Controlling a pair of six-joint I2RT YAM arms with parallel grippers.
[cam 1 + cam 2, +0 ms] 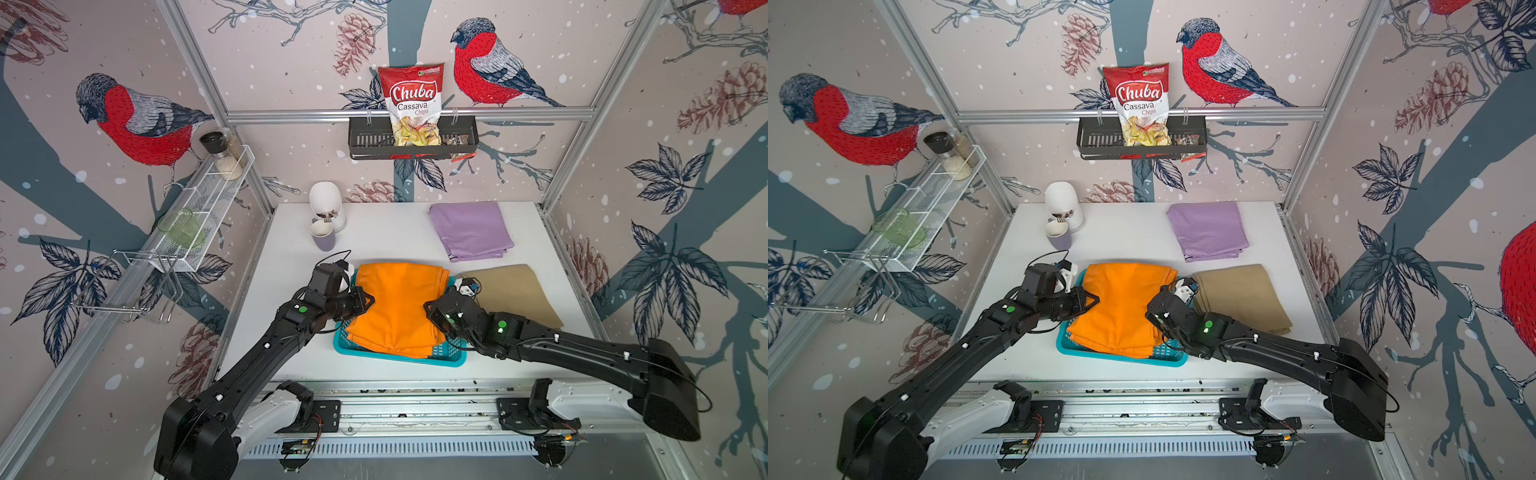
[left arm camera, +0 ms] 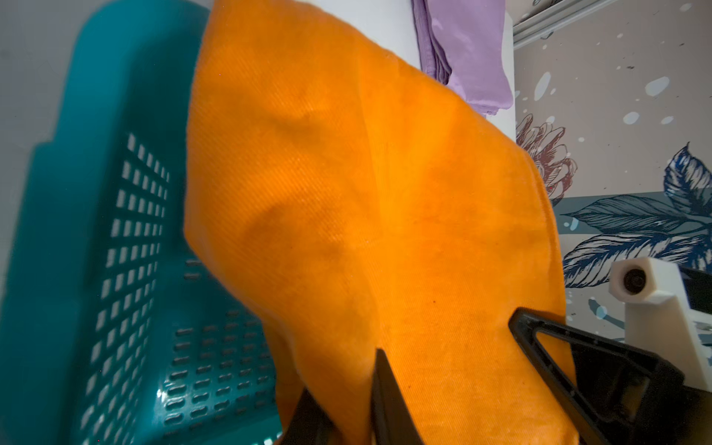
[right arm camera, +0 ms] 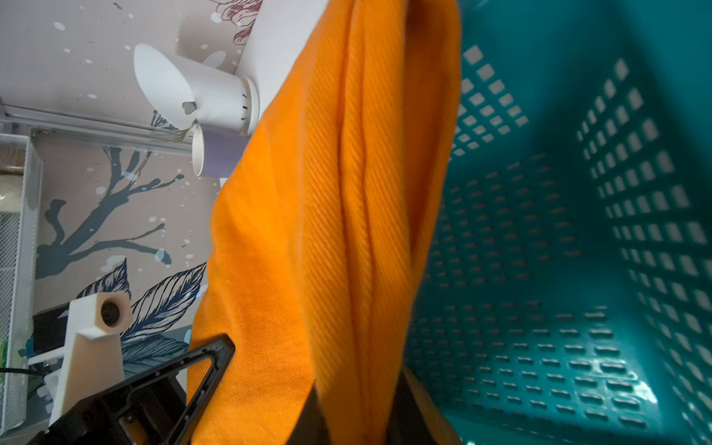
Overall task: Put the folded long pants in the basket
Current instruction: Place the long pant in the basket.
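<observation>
The bright orange folded long pants [image 1: 399,307] [image 1: 1121,307] hang stretched above the turquoise basket [image 1: 399,360] [image 1: 1121,360], sagging toward it. My left gripper [image 1: 368,301] [image 2: 346,408] is shut on their left edge, and my right gripper [image 1: 428,307] [image 3: 362,416] is shut on their right edge. Both wrist views show orange cloth [image 2: 346,192] [image 3: 308,231] pinched between the jaws, with the slotted basket floor [image 2: 215,366] [image 3: 539,308] beneath. The lilac folded pants [image 1: 471,230] lie flat at the back right of the table. The khaki ones [image 1: 515,295] lie right of the basket, behind my right wrist.
A white cutlery holder [image 1: 326,203] and a lilac cup [image 1: 323,237] stand at the back left of the table. A black wall rack [image 1: 411,143] holds a chips bag. On the left wall are a white wire shelf [image 1: 208,199] and a wire frame [image 1: 141,286].
</observation>
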